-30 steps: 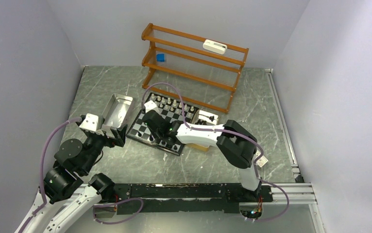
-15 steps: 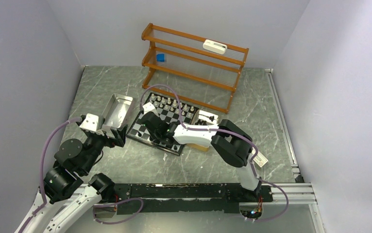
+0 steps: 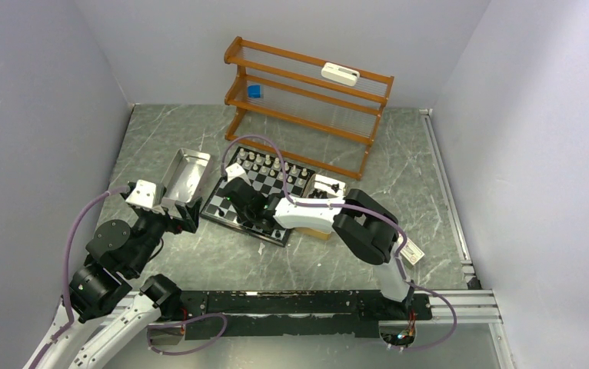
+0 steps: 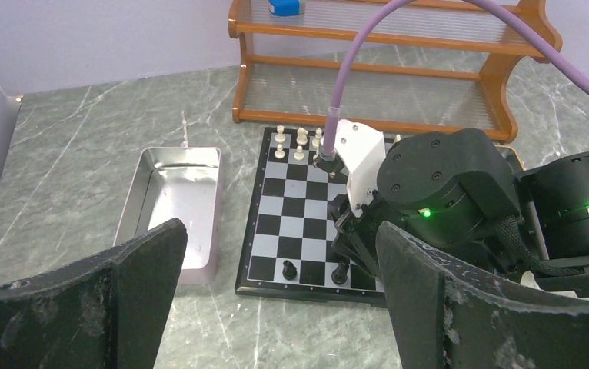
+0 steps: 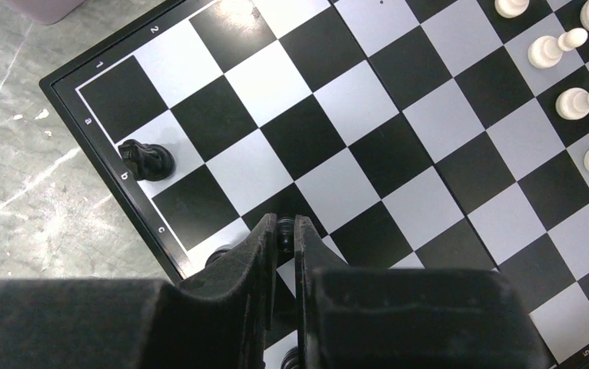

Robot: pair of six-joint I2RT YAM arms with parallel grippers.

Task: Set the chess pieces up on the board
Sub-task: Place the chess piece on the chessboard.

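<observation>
Placing step: right gripper (image 5: 285,231) nearly closed, pinching black piece (image 5: 284,226) just above board (image 5: 368,138), at near-edge rows. Left gripper (image 4: 280,238) wide open, empty, off board's left side. Next: centre on square, lower, release, lift straight up.

Between the closed fingers of the right claw (image 5: 284,223) only the dark top of a black piece (image 5: 284,233) shows, and its kind cannot be told. Just left of the claw, a second black piece (image 5: 216,254) is half hidden under a finger. The board (image 5: 399,154) runs off the picture's edges beyond the claw. From above, the chess pieces (image 3: 267,162) beyond the claw are too small to name.
</observation>
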